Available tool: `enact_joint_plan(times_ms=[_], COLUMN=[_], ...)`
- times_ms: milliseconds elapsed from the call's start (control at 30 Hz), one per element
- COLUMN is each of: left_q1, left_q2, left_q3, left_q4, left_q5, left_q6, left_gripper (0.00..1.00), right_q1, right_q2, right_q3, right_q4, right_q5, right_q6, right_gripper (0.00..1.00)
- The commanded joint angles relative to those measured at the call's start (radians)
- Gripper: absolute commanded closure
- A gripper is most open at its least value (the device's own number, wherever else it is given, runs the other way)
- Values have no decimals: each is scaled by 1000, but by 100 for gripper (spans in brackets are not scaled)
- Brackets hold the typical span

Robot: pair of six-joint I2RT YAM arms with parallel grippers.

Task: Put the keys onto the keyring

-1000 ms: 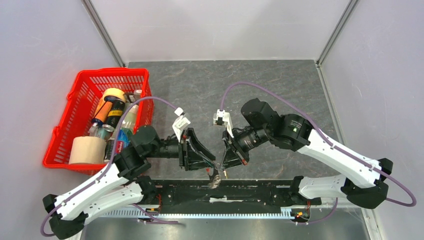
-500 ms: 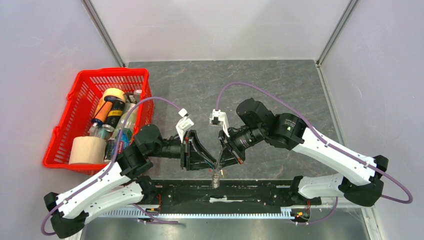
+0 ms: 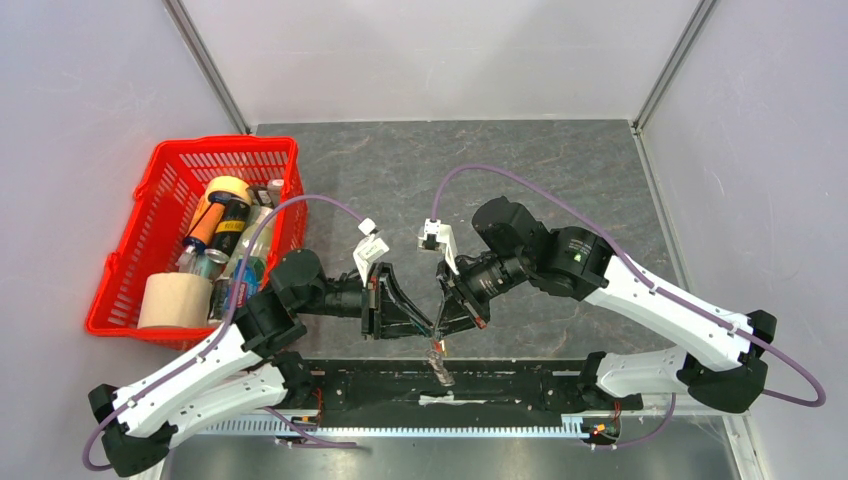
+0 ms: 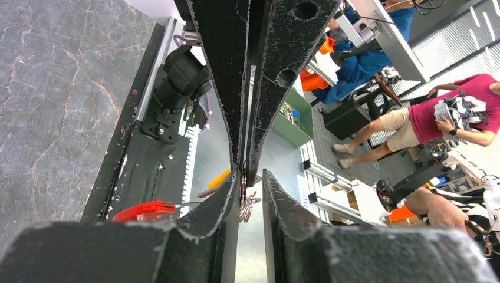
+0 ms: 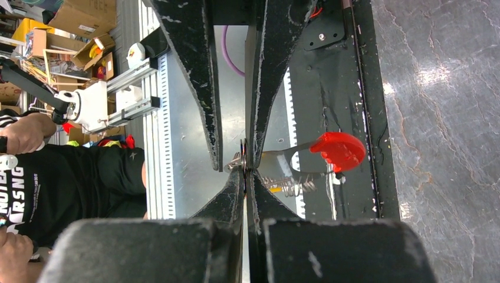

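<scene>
The keys (image 3: pixel 440 366), a small silvery bunch on the keyring (image 3: pixel 437 347), hang over the black rail at the table's near edge. Only a small reddish bit of the keyring shows in the top view. My two grippers meet tip to tip just above them. My right gripper (image 5: pixel 247 172) is shut on the edge-on metal rings (image 5: pixel 243 154) of the keyring. My left gripper (image 4: pixel 251 177) is almost shut, one finger on each side of the rings (image 4: pixel 244 203), which lie against its left finger (image 4: pixel 221 200). No brass-yellow key can be made out.
A red basket (image 3: pixel 160 165) full of bottles, cans and a paper roll stands at the left. A black rail (image 3: pixel 530 378) runs along the near edge, also in the left wrist view (image 4: pixel 144 210). People stand beyond the table.
Both grippers shifted slightly toward each other a second ago, then held still. The hanging keys have swung a little down and to the right.
</scene>
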Motion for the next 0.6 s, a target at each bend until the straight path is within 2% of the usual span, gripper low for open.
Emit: enact_joint_plan(times_ms=[0, 267, 567], left_q1=[1, 2, 1], left_q2=[0, 14, 8], left_q3=[4, 9, 4], left_q4=[13, 14, 45], left_q5=[50, 64, 70], left_q6=[12, 20, 19], left_gripper=[77, 97, 98], right_q1=[1, 1, 1], right_q2=[-13, -19, -17], right_q3=[21, 19, 16], right_q4=[64, 65, 69], right_q5=[-1, -6, -25], right_q6=[6, 2, -8], right_gripper=[100, 100, 100])
